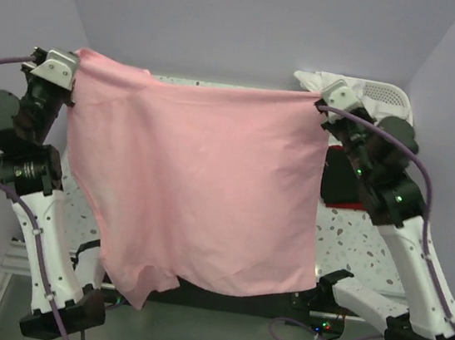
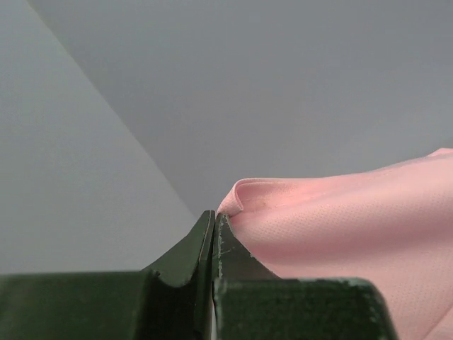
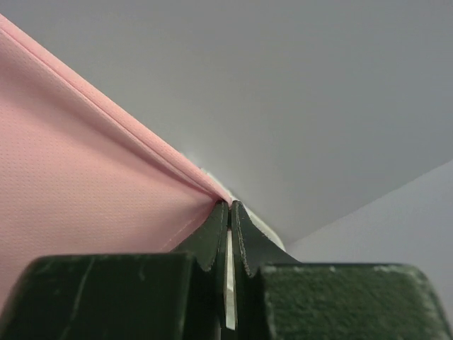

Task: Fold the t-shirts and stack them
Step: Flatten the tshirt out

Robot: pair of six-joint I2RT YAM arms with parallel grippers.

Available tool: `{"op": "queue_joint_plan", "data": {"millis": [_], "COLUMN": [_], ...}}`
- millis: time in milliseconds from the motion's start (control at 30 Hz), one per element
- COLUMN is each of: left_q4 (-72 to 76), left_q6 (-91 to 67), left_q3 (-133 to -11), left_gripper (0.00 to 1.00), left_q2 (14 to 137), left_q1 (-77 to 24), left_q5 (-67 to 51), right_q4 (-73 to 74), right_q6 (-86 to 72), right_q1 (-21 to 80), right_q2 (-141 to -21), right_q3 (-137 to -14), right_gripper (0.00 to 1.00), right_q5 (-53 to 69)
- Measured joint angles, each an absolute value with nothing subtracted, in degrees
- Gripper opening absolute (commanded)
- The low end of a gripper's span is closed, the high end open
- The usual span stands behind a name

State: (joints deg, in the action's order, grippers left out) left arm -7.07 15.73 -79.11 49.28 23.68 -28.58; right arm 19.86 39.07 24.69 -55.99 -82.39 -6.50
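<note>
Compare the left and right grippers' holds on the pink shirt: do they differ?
At the left gripper the pink t-shirt bunches into a rounded fold at the fingertips; at the right gripper a hemmed edge runs straight and taut into them. A white sliver shows between the right gripper's fingers, none between the left's. Both are shut on a top corner, holding the shirt spread in the air between them.
</note>
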Motion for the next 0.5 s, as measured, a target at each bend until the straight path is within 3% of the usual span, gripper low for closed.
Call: {"op": "queue_joint_plan", "data": {"millis": [200, 367, 500], "left_q4": [-8.6, -7.8, -7.9], "left_q6": [17.6, 18.6, 18.9], "left_q3": [-65.2, -63.7, -68.1], "left_gripper": [0.0, 0.0, 0.0], "left_q2": [61.0, 77.8, 93.5], "left_q1": [22.9, 18.5, 14.0], "left_q5": [-33.7, -32.6, -30.0], "right_q4": [14.0, 9.1, 7.2], "right_q6": [41.9, 42.7, 43.5], "right_q1": [23.7, 20.4, 18.0], "right_q2": [-69.5, -86.2, -102.6], "right_q3": [-72.3, -72.7, -79.9], "right_gripper": [0.0, 0.0, 0.0], "right_q5": [-5.8, -3.7, -3.2]}}
